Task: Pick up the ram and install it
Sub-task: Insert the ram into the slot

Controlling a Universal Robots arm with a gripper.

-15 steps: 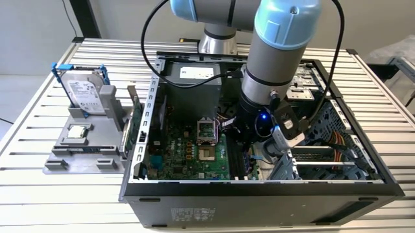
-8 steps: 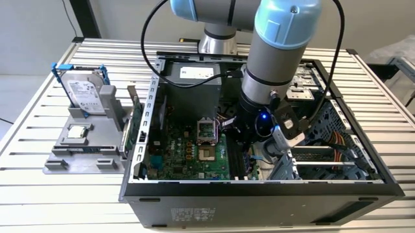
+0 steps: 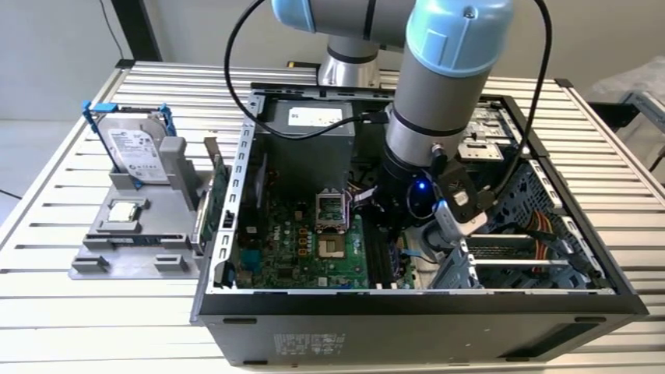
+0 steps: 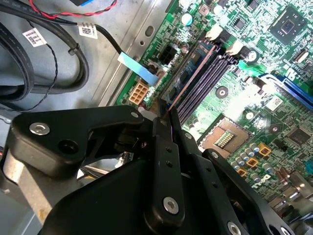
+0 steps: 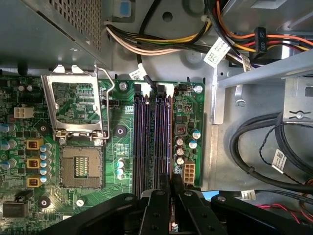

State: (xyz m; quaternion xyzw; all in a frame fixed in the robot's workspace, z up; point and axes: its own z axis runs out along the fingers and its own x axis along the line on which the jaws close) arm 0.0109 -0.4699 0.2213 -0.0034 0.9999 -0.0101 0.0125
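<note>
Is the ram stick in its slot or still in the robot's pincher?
In the slot: the ram stands edge-up along a slot, with the gripper shut on its end.

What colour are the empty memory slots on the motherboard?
The memory slots are black with a purplish sheen, clearest in the first wrist view, on the green motherboard.

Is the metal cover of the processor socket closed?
No, in the first wrist view the socket cover stands flipped open above the bare processor socket.

- open CPU socket (image 5: 80, 166) on motherboard (image 5: 29, 196), beside jaws
- hard drive (image 3: 137, 152) in grey stand (image 3: 130, 245), well apart from jaws
- slatted table (image 3: 93, 312)
</note>
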